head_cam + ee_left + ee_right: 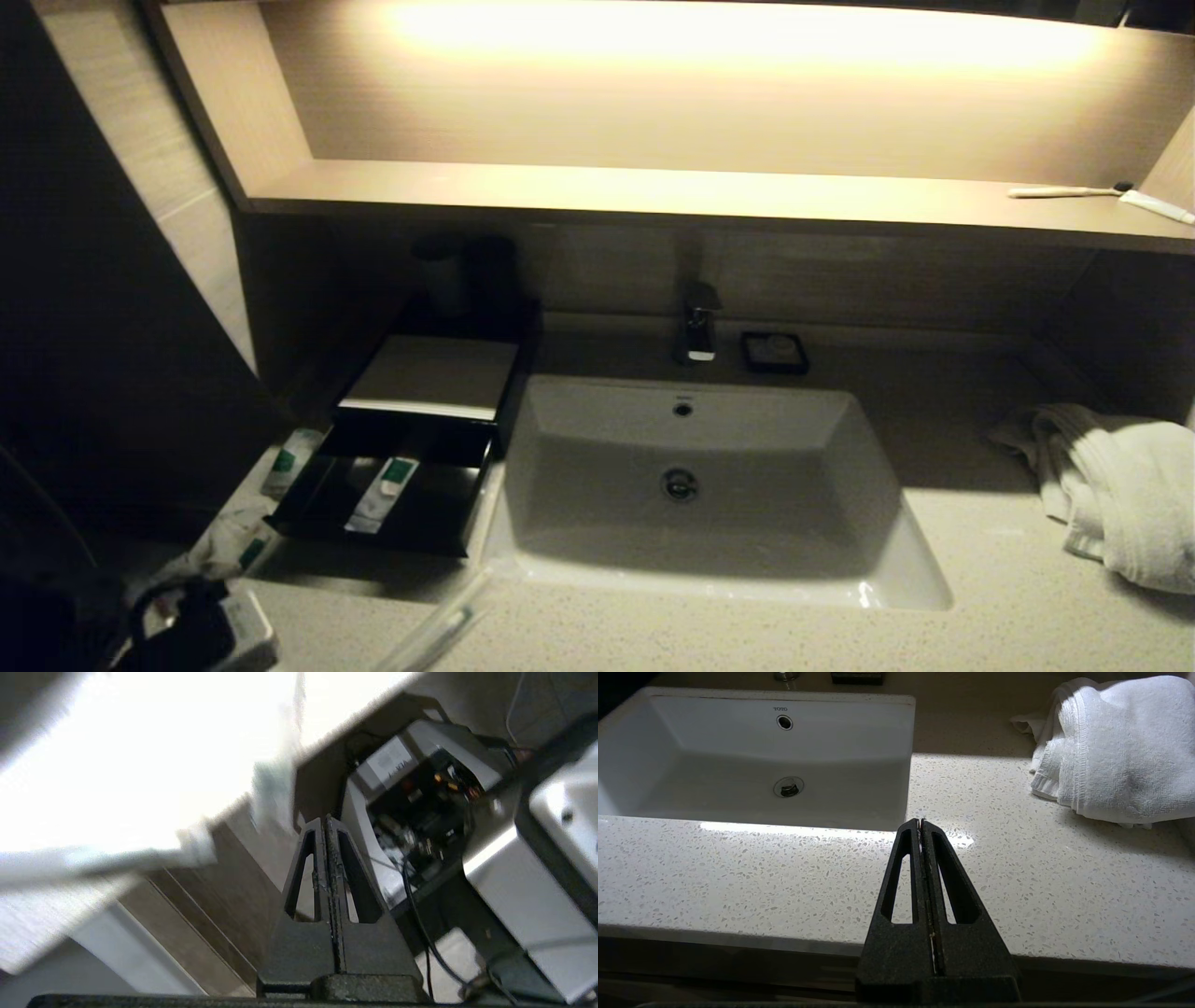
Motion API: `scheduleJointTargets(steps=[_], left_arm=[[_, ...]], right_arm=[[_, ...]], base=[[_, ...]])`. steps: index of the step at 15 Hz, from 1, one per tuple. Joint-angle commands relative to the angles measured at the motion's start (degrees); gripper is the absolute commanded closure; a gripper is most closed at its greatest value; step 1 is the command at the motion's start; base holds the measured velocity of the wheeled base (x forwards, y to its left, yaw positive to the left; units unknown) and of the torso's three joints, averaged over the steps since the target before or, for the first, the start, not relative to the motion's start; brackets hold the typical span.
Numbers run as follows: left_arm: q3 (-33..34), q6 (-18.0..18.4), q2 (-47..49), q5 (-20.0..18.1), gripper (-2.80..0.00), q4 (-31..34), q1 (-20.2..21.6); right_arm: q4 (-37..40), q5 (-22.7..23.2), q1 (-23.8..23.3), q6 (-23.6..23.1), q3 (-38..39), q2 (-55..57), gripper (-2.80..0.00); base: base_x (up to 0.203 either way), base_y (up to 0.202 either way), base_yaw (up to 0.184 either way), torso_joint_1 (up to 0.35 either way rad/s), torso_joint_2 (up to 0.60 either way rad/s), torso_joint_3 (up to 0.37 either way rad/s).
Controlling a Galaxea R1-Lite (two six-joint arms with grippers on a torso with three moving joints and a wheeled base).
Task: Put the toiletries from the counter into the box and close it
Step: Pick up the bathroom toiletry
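Inside open box (pixel 392 485) drawer: sachet (pixel 381 495) lengthwise, green end rearward; both hands pressed together.

A long light-wood shelf (pixel 653 191) runs across the top of the frame, lit brightly from above. Below it a chrome tap stands in front of a dim wall. A dark panel (pixel 84 327) fills the left edge.

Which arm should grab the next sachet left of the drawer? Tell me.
Left, probably. The small white green-marked sachet lies left of the glossy black box, on that arm's side. The right gripper hangs shut over the speckled counter near the folded white towel.
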Motion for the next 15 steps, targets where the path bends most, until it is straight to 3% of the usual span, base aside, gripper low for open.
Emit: scheduleJointTargets(steps=[1,6,9,15], left_arm=[[-5.5,0.4,5.6,0.0,0.00,0.9,-0.1],[-17.1,4.9,14.2,0.2,0.00,9.8,-0.8],[-22.2,7.1,17.6,3.0,0.00,15.8,-3.5],[-31.0,9.1,23.4,4.4,0.00,21.9,-5.5]], right_arm=[[0.0,0.0,0.0,0.0,0.0,0.0,0.00],[-0.1,0.0,0.0,0.0,0.0,0.0,0.00],[0.0,0.0,0.0,0.0,0.0,0.0,0.00],[0.0,0.0,0.0,0.0,0.0,0.0,0.00]], base=[[0.000,0.000,0.000,0.000,0.00,0.000],[0.000,0.000,0.000,0.000,0.00,0.000],[0.000,0.000,0.000,0.000,0.00,0.000],[0.000,0.000,0.000,0.000,0.00,0.000]])
